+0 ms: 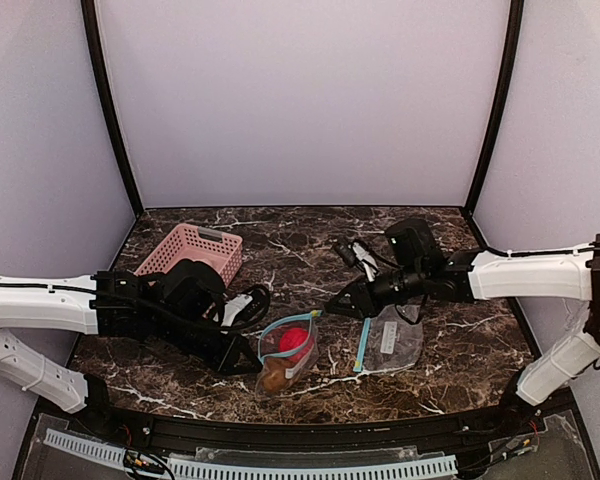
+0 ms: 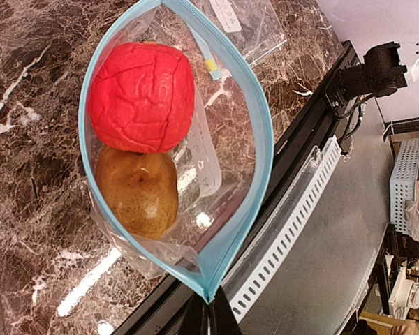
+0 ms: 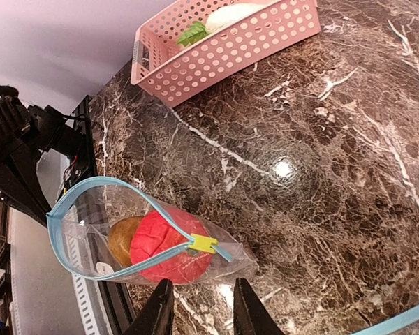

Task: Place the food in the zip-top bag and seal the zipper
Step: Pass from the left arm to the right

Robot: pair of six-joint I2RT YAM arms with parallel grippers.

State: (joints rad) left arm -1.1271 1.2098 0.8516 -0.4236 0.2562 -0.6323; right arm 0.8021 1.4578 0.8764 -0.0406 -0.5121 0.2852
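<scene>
While pinching the zip-top bag (image 2: 227, 185) by a corner in the left gripper (image 2: 209, 313), with the right gripper (image 3: 202, 307) unclenched nearby, seemingly sitting halfway, with red-pink ball (image 2: 141, 96) and bun (image 2: 137, 190) bagged but whitish piece (image 3: 234, 12) and green sprig (image 3: 193, 33) in the pink basket (image 3: 223, 50) and zipper (image 2: 267, 164) gaping.

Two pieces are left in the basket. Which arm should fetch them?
Right, probably. The right gripper is open and empty, while the left gripper pinches a corner of the zip-top bag, keeping its mouth open. The green sprig and whitish piece lie in the pink basket.

Red ball (image 2: 141, 95), brown-orange bun (image 2: 138, 190), blue-rimmed clear bag (image 2: 230, 112), pink perforated basket (image 3: 223, 42), dark white-veined marble table (image 3: 321, 153)
</scene>
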